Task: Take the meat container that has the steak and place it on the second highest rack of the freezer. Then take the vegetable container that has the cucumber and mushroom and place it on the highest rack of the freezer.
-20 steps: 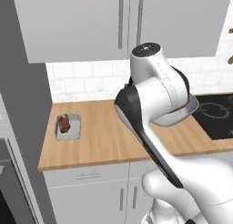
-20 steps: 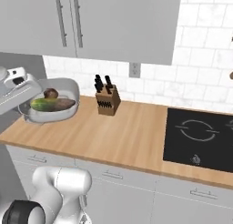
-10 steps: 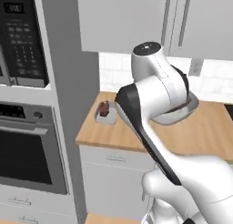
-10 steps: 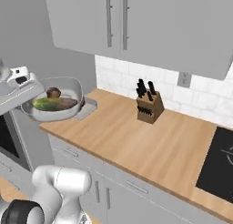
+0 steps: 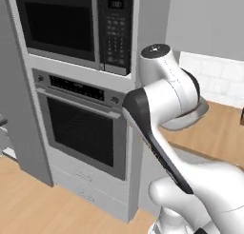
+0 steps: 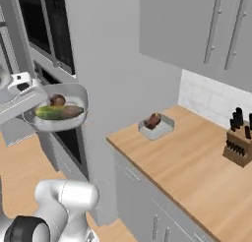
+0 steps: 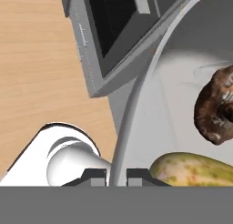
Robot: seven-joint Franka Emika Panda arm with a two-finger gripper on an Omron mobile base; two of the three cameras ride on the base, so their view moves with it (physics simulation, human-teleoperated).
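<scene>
My gripper (image 7: 117, 175) is shut on the rim of the vegetable container (image 7: 136, 95), a shallow grey bowl. In it lie a green cucumber (image 7: 195, 168) and a brown mushroom (image 7: 214, 109). In the right base view the vegetable container (image 6: 76, 91) hangs in the air at the left, in front of the oven stack, with the cucumber (image 6: 59, 112) and mushroom (image 6: 57, 99) inside. Part of the bowl (image 5: 199, 112) shows behind the arm in the left base view. The meat container (image 6: 156, 125) with the steak sits on the wooden counter near its left end. The freezer racks are out of view.
A tall grey cabinet holds a microwave (image 5: 71, 24) over a wall oven (image 5: 86, 128), right in front of the arm. The wooden counter (image 6: 197, 172) runs to the right, with a knife block (image 6: 237, 137) at the wall. Wooden floor (image 5: 28, 204) lies below.
The whole picture has shifted: the base has swung left, from the counter and cooktop to the oven stack. The vegetable container stays in my grip.
</scene>
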